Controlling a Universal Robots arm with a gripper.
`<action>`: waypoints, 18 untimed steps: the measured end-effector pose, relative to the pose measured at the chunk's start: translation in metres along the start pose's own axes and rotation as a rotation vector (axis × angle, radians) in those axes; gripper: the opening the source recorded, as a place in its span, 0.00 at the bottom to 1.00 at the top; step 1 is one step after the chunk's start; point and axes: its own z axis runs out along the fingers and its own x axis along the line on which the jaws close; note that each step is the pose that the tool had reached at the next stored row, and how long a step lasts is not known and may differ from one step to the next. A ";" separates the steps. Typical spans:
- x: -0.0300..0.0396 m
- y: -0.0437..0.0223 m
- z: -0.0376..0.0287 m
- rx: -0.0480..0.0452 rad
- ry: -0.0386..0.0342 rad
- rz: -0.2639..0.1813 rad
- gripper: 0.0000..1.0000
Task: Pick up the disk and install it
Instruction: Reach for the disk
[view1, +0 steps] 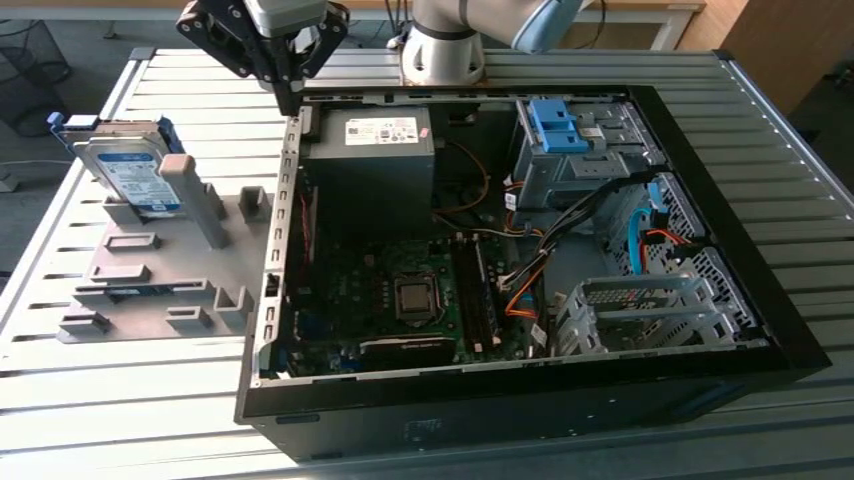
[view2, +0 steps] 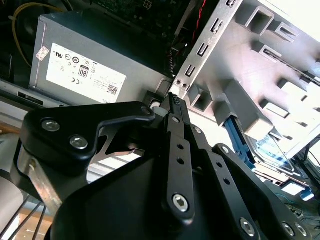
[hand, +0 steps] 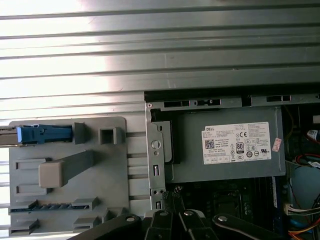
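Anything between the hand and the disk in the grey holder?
Mostly open. The black hand hangs by the black computer case's wall; the silver, blue-framed disk stands in the grey holder, with one tall grey post on its case side. Top edge free.

A big grey metal table (view1: 120, 400) has long grooves (like stripes) all across it. Bright light shines on it. The floor (view1: 24, 120) beside it is grey. A black wire basket (view1: 30, 55) stands there. Brown wood furniture (view1: 787, 45) stands behind the table.

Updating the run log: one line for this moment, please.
pincer: shut, empty, above case corner | disk: standing in grey rack, untouched
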 end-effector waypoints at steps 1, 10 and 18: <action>0.0002 0.0000 0.0000 0.0000 0.0000 0.000 0.11; 0.0020 -0.0002 0.0000 0.0000 0.0000 0.000 0.11; 0.0034 -0.0003 0.0001 0.0000 0.0000 0.000 0.11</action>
